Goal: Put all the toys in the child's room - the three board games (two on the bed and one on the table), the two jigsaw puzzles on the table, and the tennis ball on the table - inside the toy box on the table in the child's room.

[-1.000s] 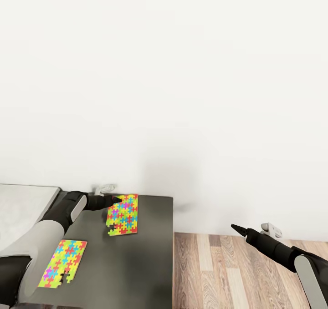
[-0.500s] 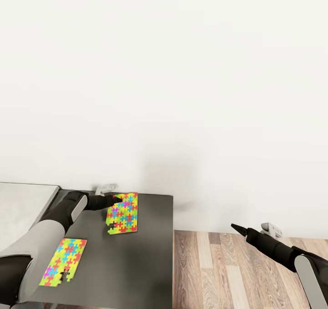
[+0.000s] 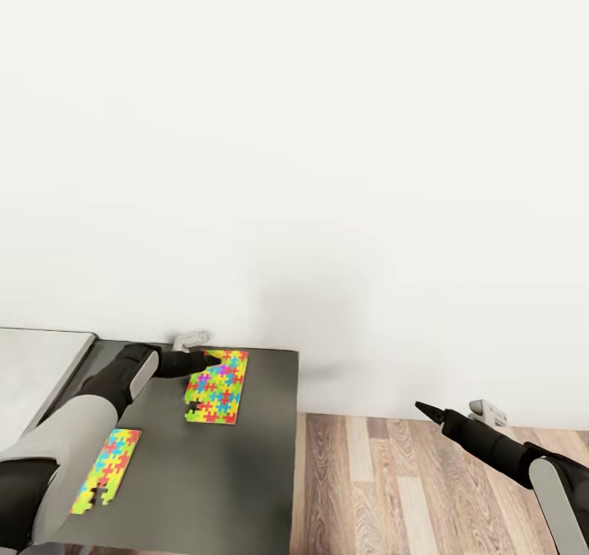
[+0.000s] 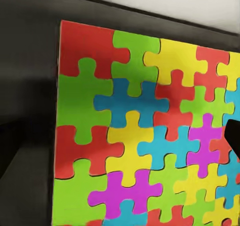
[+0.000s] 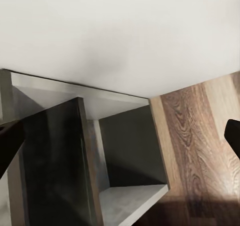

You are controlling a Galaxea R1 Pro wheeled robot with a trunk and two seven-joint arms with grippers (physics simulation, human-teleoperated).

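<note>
Dark grey surface (image 3: pixel 237 490) fills the lower left of the head view, joined on its left to a white-topped section (image 3: pixel 33 367). Two jigsaw puzzles lie flat on it: the far jigsaw puzzle (image 3: pixel 219 391) sits near the wall, the near jigsaw puzzle (image 3: pixel 106 469) lies well to its left and closer, partly hidden by the left arm. The left gripper (image 3: pixel 214 360) is at the far jigsaw's far-left corner; whether it touches the sheet, and how its fingers are set, I cannot tell. The left wrist view looks close onto that jigsaw (image 4: pixel 145 131). The right gripper (image 3: pixel 423 410) hangs over the wood-plank floor (image 3: pixel 409 490), well right of the surface, its fingers wide open. The right wrist view shows a dark open shelf unit (image 5: pixel 100 156) against the white wall.
</note>
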